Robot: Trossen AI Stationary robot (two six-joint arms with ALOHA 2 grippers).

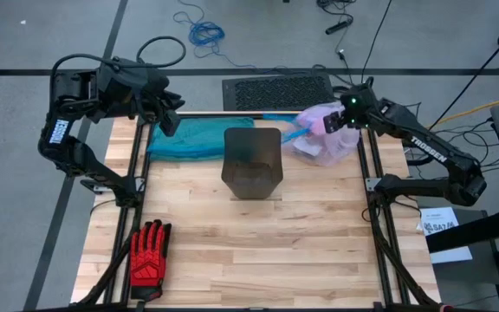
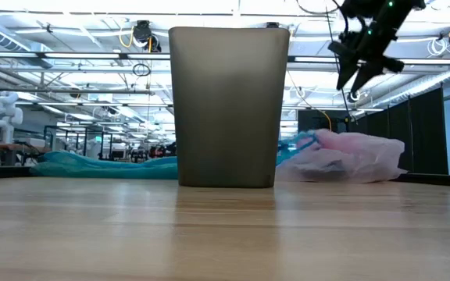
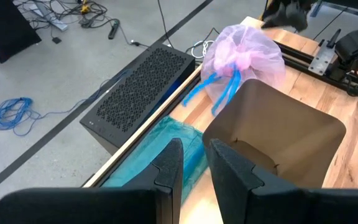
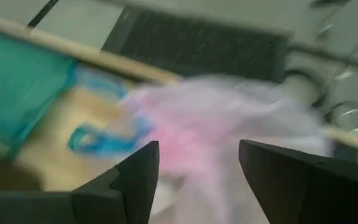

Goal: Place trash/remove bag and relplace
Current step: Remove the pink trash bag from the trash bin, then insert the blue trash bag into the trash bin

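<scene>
Pink-lavender translucent plastic bag [image 1: 327, 137], tied with blue drawstrings, lies on the wooden table [image 1: 258, 243] right of the dark bin [image 1: 252, 162]. Right gripper [image 4: 197, 168] hovers above it, fingers wide apart, empty. Left gripper [image 3: 194, 165], narrowly parted, hangs over the teal bag [image 1: 199, 137].

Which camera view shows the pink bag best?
The left wrist view: the pink bag shows whole, tied with blue strings. The high view has it partly under the right gripper; low shows its side; right wrist blurs it.
</scene>
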